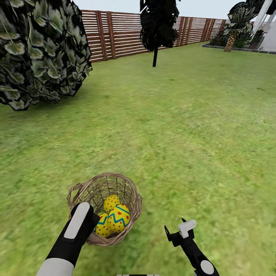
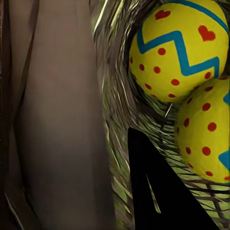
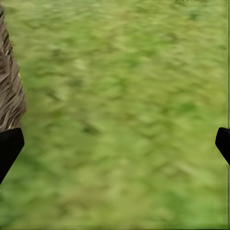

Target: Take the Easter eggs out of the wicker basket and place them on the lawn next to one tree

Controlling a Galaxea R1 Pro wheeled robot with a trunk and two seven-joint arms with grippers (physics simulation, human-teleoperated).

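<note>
L jaws (image 1: 94, 224) at the rim of the brown woven-twig wicker basket (image 1: 132, 197) on the green lawn (image 1: 191, 134), three yellow zigzag-banded Easter eggs (image 1: 118, 217) inside; can't tell its opening. R jaws (image 1: 175, 229) spread wide, empty, parked over grass as backup.

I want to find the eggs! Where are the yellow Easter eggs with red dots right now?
In the head view, the three yellow dotted Easter eggs sit inside the round woven wicker basket on the green lawn, low and left of centre, beside the left gripper.
</note>
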